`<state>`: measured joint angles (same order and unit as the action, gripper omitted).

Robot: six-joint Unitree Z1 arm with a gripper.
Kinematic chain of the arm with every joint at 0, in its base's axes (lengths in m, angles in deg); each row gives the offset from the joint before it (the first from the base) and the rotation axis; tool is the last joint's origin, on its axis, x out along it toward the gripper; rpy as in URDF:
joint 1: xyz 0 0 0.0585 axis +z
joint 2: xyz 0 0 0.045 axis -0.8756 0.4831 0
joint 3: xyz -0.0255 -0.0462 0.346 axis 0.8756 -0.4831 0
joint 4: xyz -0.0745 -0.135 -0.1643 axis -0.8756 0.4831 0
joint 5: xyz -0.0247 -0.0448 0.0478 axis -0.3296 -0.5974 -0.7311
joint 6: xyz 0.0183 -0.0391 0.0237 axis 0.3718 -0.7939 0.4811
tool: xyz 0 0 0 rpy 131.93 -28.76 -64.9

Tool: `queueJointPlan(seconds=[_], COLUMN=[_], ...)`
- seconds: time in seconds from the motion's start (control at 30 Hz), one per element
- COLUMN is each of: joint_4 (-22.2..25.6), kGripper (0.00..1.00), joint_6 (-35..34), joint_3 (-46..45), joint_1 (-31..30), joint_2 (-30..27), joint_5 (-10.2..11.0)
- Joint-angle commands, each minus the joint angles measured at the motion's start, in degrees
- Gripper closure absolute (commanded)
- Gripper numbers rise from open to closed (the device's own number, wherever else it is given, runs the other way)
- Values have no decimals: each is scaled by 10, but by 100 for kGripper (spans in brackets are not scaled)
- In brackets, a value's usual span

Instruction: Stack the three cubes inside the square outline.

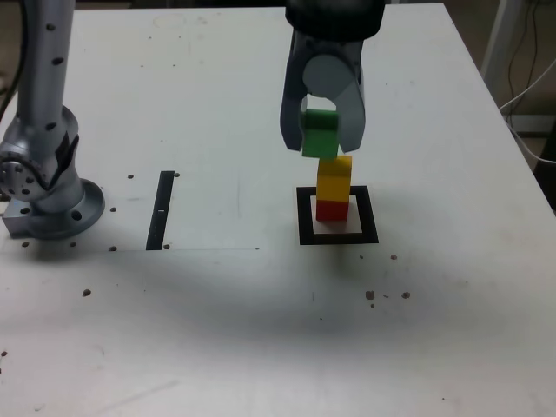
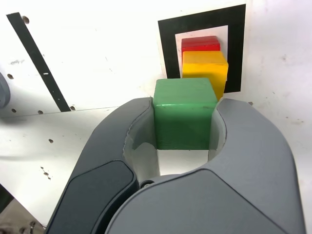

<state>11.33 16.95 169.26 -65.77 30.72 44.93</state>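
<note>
My gripper point(image 1: 321, 130) clamped on green cube point(image 1: 319, 132), held in air just above yellow cube point(image 1: 334, 177). Yellow sits on red cube point(image 1: 330, 209), inside square outline point(image 1: 304, 217), exterior view's right of black strip point(image 1: 162, 209).

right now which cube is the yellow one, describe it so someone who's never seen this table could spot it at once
Find the thick black square outline on the white table, toward the exterior view's right. A short stack stands inside it, and the yellow cube is its upper block, resting on the red cube. The green cube is not on the stack: it is held in the tool just above.
</note>
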Motion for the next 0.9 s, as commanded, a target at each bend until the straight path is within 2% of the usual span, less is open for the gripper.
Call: queueJointPlan(seconds=[0.0,0.53,0.6,0.77,0.8,0.87], joint_4=[-6,-27,-29,-33,-33,-33], kGripper=[72,70,57,6,2,0], joint_6=[2,17,21,29,29,29], joint_3=[-2,-1,-2,-9,-11,-13], joint_1=[2,11,11,14,14,14], joint_2=[1,32,34,34,34,31], joint_5=[-2,-12,-13,-16,-16,-15])
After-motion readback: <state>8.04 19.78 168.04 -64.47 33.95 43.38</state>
